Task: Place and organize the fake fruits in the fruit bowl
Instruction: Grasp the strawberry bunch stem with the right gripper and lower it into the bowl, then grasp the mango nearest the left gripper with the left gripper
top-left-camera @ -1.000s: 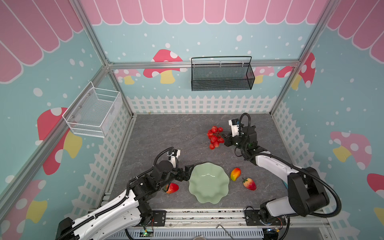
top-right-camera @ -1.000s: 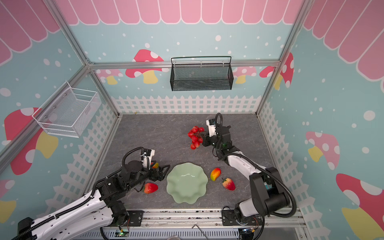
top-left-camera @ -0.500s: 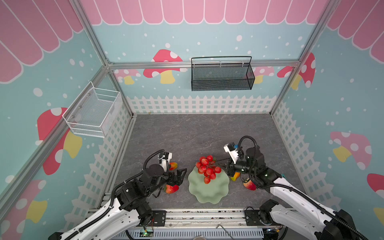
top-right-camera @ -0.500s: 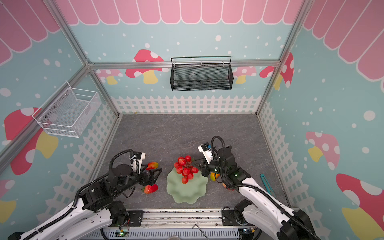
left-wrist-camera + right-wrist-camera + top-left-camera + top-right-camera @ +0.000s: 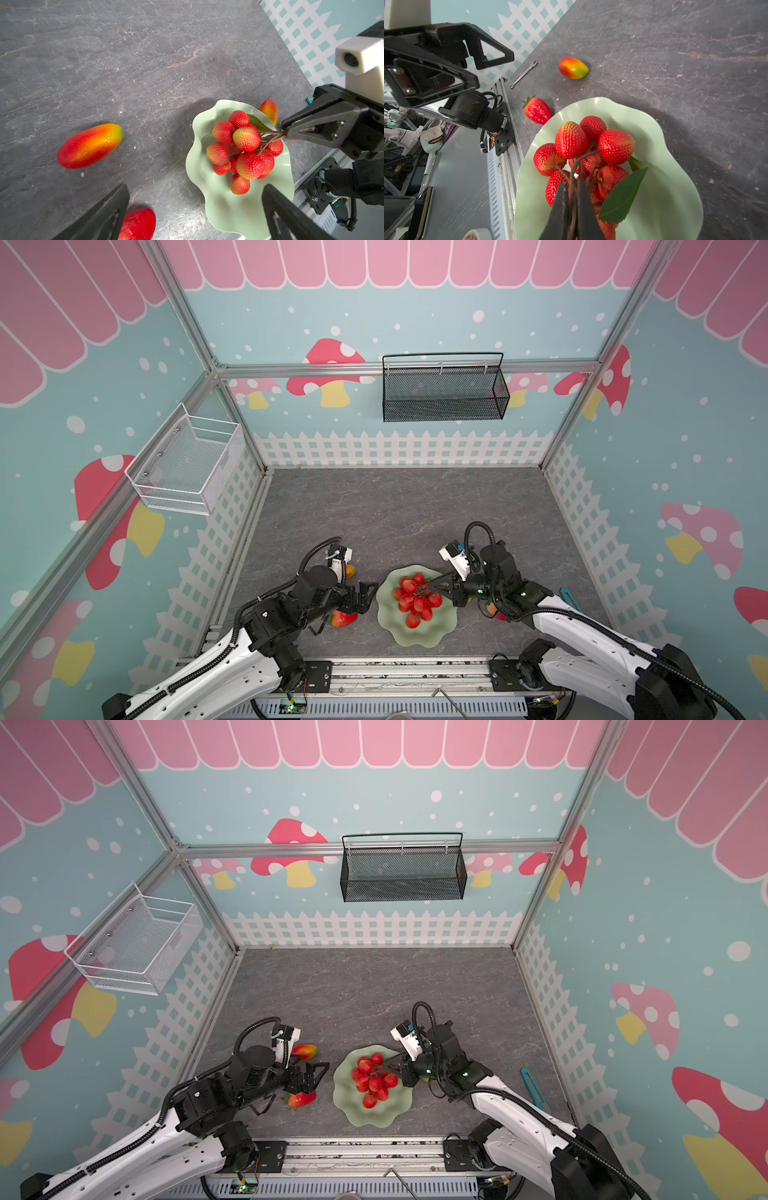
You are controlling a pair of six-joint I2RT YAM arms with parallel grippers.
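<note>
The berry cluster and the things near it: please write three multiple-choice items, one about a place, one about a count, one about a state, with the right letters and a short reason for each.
1. Where does the berry cluster hang?
A. Over the fruit bowl
B. In the black mesh basket
C. On the bare table beside the white wire basket

2. How many mangoes lie in the bowl?
A. Two
B. One
C. None

3. How do the jaws of the right gripper stand?
A. Wide open, holding nothing
B. Shut on the cluster's dark stem
C. Shut on a strawberry

Key:
1 A: in both top views the berries sit within the pale green scalloped rim.
2 C: one mango lies on the table on the left gripper's side, and another mango lies beyond the rim.
3 B: the right wrist view shows the stem pinched between the closed fingers.
</note>
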